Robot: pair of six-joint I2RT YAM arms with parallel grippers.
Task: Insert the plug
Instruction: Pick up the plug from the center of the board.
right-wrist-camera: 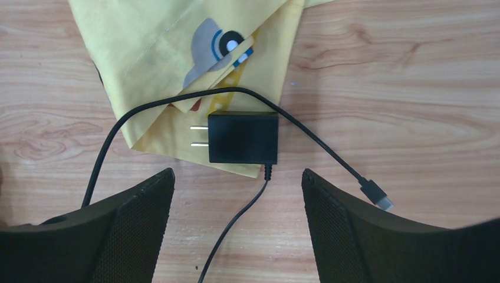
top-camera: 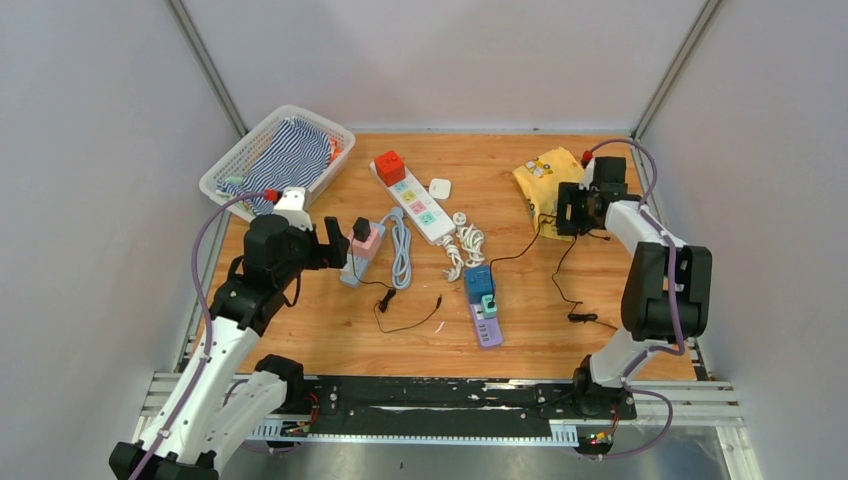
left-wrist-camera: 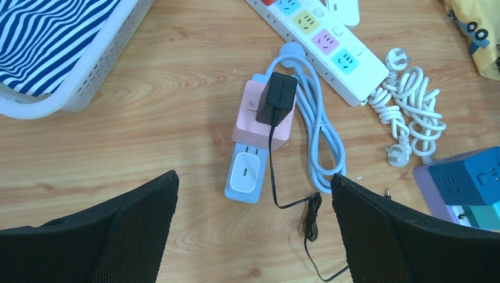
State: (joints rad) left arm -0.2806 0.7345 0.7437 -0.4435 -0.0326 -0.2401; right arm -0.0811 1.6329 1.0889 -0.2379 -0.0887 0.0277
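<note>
right claw (right-wrist-camera: 237,177) open, empty, over loose black adapter (right-wrist-camera: 243,137), 2 prongs exposed, lying on yellow cloth (right-wrist-camera: 159,41) edge; left claw (left-wrist-camera: 253,177) wide open above pink power strip (left-wrist-camera: 250,121), second adapter (left-wrist-camera: 277,97) plugged in

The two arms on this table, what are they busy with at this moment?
The right gripper hangs open over a loose black adapter, which lies partly on the yellow cloth with its prongs bare; nothing grips it yet. The left gripper, also open, hovers above the pink power strip, where another black charger sits.
</note>
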